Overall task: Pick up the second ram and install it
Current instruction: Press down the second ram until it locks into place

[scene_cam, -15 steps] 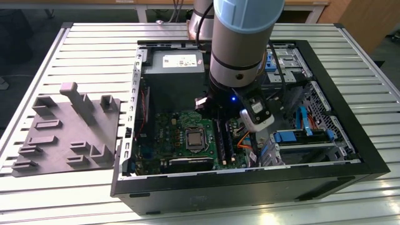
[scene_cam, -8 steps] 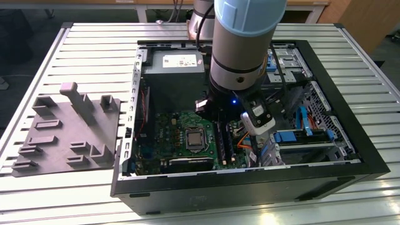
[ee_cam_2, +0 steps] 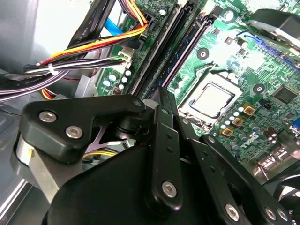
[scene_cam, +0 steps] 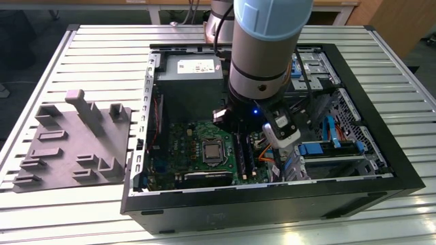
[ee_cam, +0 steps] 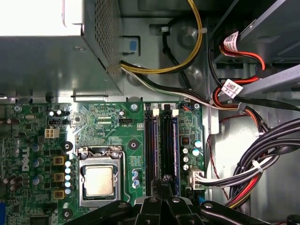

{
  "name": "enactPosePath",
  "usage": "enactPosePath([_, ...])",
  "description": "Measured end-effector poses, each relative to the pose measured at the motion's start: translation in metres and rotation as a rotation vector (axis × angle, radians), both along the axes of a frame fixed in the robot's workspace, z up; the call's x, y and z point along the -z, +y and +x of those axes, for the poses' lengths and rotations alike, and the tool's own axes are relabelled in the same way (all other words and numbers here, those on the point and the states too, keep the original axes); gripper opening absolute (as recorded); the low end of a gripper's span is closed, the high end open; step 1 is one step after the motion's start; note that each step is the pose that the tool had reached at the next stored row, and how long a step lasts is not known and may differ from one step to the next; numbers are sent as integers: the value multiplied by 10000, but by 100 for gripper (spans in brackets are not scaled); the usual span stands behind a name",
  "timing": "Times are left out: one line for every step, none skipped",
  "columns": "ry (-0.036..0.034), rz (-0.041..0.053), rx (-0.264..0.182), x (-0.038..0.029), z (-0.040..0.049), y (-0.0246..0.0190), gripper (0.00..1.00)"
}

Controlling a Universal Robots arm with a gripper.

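Ribbed aluminium slats make up the table (scene_cam: 102, 51) you are working on, with wooden furniture at the room's far edge. On it lies the open black computer case (scene_cam: 381, 148); a grey moulded foam tray (scene_cam: 75, 145) sits beside it on the exterior view's left. Inside the case you have the grey metal power-supply box (scene_cam: 189, 76), the green motherboard (ee_cam: 108, 122) with its silver processor (ee_cam: 99, 180), and bundles of coloured cables (ee_cam: 253, 168). Your arm reaches down into the case, and the black jaws (ee_cam: 165, 183) are drawn together over the long black memory slots (ee_cam: 151, 140). The second ram (ee_cam: 174, 150), a thin dark blue-green stick, stands on edge in the slot row just beneath them; whether they grip it you cannot tell.
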State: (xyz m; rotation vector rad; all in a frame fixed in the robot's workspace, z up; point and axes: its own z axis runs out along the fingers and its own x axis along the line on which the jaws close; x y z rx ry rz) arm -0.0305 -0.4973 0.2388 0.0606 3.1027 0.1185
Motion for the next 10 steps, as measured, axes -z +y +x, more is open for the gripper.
enactPosePath([1,0,0,0,0,-3,11])
enactPosePath([0,1,0,0,0,-6,11])
enactPosePath([0,0,0,0,0,-9,11])
enactPosePath([0,0,0,0,0,-12,11])
enactPosePath([0,0,0,0,0,-15,11])
enactPosePath([0,0,0,0,0,-18,11])
enactPosePath([0,0,0,0,0,-20,11])
enactPosePath([0,0,0,0,0,-22,11])
enactPosePath([0,0,0,0,0,-24,11])
enactPosePath([0,0,0,0,0,-27,11])
